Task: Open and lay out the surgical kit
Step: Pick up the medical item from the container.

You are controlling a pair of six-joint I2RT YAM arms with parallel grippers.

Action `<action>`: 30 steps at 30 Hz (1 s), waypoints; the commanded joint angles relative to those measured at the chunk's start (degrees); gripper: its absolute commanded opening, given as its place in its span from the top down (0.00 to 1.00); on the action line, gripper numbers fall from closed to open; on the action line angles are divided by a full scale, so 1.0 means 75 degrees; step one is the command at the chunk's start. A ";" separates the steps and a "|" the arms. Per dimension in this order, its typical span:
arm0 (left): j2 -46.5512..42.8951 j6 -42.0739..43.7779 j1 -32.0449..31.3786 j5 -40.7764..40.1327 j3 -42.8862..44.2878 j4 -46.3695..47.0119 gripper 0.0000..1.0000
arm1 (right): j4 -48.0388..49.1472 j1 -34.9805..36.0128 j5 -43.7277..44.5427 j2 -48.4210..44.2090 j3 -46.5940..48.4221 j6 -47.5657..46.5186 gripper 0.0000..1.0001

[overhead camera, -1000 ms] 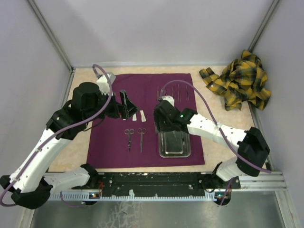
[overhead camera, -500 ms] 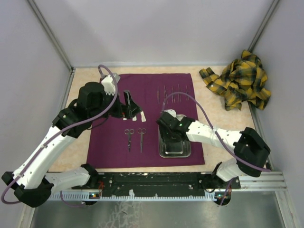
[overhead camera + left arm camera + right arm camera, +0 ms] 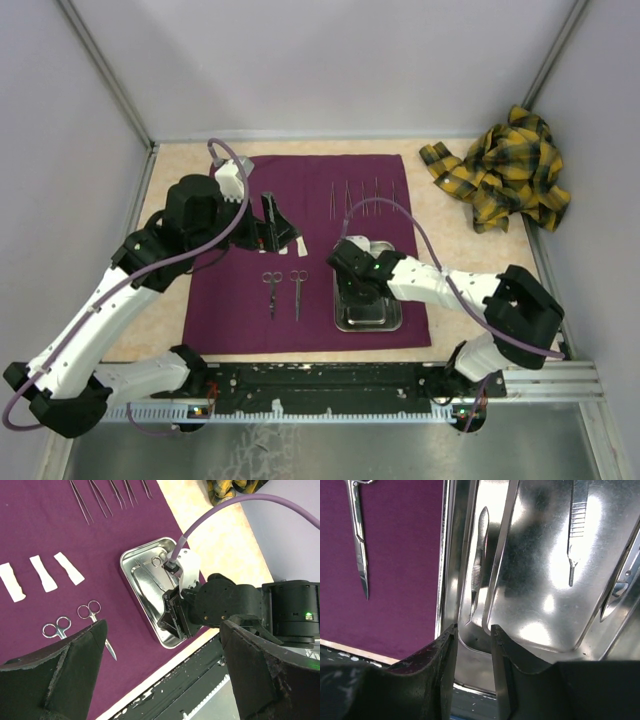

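The dark purple cloth [image 3: 230, 300] lies spread flat. On it are two scissors [image 3: 285, 290], white pieces [image 3: 298, 247], a row of thin forceps [image 3: 365, 195] and the shiny steel tray [image 3: 392, 320]. My right gripper [image 3: 472, 640] is down in the tray [image 3: 540, 605], over its near left corner. Its jaws stand narrowly apart with nothing between them. One slim tool [image 3: 477, 555] lies along the tray's left wall and another [image 3: 575, 530] on its floor. My left gripper [image 3: 160, 680] hangs wide open and empty above the cloth, near the white pieces [image 3: 42, 572].
A crumpled yellow plaid cloth [image 3: 505, 170] lies at the back right, off the purple cloth. Grey walls close in the back and both sides. The black rail [image 3: 330, 380] with both arm bases runs along the near edge.
My right gripper has moved nearer and down into the tray, and its jaws have narrowed. The left arm shifted slightly, then held still, wide open.
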 commanded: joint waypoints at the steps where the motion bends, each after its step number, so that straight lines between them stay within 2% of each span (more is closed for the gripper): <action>1: -0.0166 -0.0020 -0.0018 0.0127 -0.0065 0.0217 0.01 | 0.0304 0.0072 0.0000 0.0252 0.0055 0.0160 0.68; 25: -0.0239 -0.0008 -0.0018 0.0163 -0.0112 0.0237 0.00 | 0.0706 0.0089 -0.0068 0.1010 -0.0053 0.0259 0.74; 30: -0.0246 -0.0014 -0.0018 0.0171 -0.0103 0.0246 0.00 | 0.0697 0.0081 -0.0073 0.1087 -0.0098 0.0276 0.81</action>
